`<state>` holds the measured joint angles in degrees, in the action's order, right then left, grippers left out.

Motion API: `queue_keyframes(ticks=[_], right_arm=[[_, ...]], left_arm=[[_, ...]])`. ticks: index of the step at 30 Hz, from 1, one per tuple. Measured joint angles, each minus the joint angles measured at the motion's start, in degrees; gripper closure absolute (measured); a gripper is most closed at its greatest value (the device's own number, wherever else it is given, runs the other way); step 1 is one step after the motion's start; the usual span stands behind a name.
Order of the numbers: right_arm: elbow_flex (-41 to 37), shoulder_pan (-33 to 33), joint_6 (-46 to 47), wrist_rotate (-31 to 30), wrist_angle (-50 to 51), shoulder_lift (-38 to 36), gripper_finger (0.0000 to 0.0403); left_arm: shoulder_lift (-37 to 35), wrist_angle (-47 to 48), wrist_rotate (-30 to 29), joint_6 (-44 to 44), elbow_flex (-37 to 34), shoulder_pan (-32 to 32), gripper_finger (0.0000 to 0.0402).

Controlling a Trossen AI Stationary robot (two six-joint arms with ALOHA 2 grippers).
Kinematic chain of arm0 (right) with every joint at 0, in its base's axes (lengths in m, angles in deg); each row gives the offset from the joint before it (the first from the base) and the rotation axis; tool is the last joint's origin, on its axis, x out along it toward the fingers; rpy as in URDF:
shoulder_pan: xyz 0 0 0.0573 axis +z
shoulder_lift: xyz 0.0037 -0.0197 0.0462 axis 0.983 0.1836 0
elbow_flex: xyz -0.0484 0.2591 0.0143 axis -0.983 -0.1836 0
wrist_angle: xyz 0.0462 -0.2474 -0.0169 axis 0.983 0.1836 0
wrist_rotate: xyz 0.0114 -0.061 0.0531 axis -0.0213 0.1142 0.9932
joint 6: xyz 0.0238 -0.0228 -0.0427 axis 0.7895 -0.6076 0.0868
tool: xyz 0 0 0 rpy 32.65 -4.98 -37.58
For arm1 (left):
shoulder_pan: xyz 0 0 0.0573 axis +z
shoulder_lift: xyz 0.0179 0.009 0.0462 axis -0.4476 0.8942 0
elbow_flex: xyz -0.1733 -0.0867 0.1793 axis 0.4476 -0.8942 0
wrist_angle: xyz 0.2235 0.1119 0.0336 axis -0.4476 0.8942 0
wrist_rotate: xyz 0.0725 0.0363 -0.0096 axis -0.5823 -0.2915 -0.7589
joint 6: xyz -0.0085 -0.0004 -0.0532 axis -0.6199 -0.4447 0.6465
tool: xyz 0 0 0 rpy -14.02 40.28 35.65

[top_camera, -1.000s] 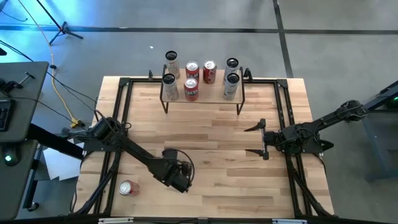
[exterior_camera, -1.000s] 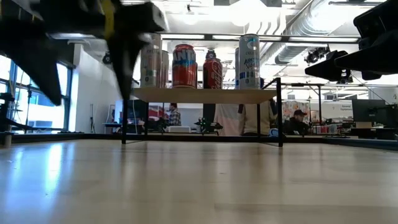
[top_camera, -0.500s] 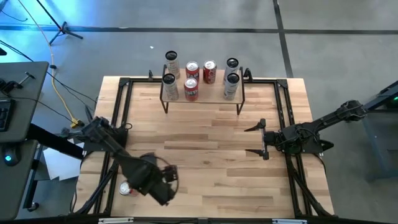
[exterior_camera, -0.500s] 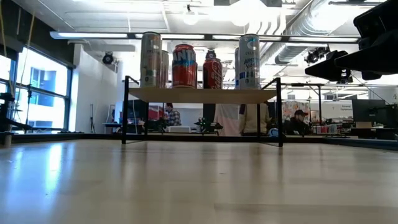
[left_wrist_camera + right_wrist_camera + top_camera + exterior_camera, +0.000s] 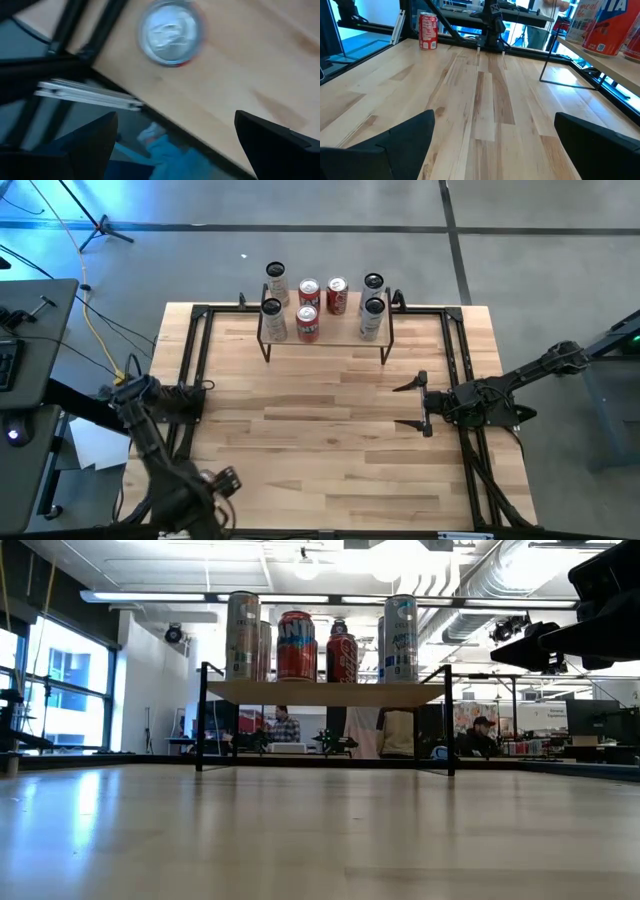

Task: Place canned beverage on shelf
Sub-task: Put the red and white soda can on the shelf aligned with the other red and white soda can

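Shelf (image 5: 325, 328): stands at the far edge of the table (image 5: 330, 440), centred; light top board on thin black legs.
Cans on shelf (image 5: 307, 320): seven upright in two rows — silver, red, silver in the front row, and silver, two red, silver behind. In the low view they stand in a line on the board (image 5: 325, 692).
Loose red can (image 5: 428, 31): upright at the near-left corner of the table, close to the black rail; the left wrist view looks down on its silver lid (image 5: 171, 31). In the high view the left arm hides it.
Left gripper (image 5: 215, 490): above the near-left corner, over the table's edge; fingers spread wide, nothing between them. The can lies ahead of the fingertips, not touched.
Right gripper (image 5: 417, 404): hovers over the right half of the table, pointing toward the middle; fingers (image 5: 409, 385) spread fully apart, empty.
Room behind: people visible past the shelf legs in the low view.
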<state>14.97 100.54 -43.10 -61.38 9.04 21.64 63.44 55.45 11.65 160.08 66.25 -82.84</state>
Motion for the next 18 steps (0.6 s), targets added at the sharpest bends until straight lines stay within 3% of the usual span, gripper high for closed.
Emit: queue_keyframes(ticks=[7,18], right_arm=[[0.0,0.0,0.0,0.0,0.0,0.0,0.0003],[0.0,0.0,0.0,0.0,0.0,0.0,0.0003]], left_arm=[[0.4,0.1,4.8,0.0,0.0,-2.4,0.003],[0.3,0.1,0.8,0.0,-10.6,-1.6,0.003]])
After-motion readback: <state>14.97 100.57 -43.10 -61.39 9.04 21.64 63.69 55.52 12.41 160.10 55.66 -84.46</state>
